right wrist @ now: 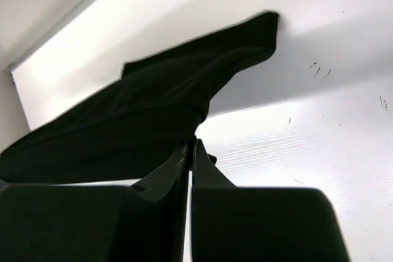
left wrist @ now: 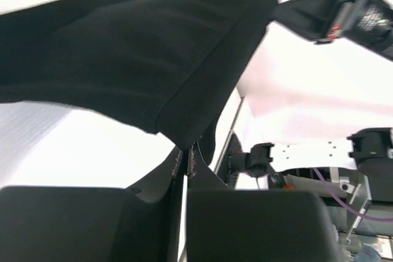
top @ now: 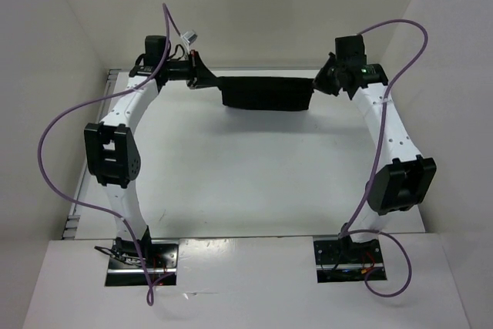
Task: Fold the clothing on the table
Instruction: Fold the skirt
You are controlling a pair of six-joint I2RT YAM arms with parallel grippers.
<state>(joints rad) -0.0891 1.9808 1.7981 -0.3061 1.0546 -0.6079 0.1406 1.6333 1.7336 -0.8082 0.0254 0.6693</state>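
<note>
White walls close in a white table; nothing else lies on it that I can see.

- Clothing: black, limp, hanging as a short wide band over the far end of the table. It looks lifted off the surface, with a faint shadow on the table beneath it.
- Left gripper: over the table's far end, left of centre, jaws clenched on the left end of the cloth. Its wrist view shows fabric pinched at the fingertips and a hemmed edge running away from them.
- Right gripper: over the far right side of the table, jaws clamped on the opposite end, with cloth draping from the tips.

Progress, my judgement: the cloth is gathered and spread between the two arms, possibly doubled. I cannot count layers. No finished fold rests on the table. Left to do: lay it down flat, bring one part over the other, release.
</note>
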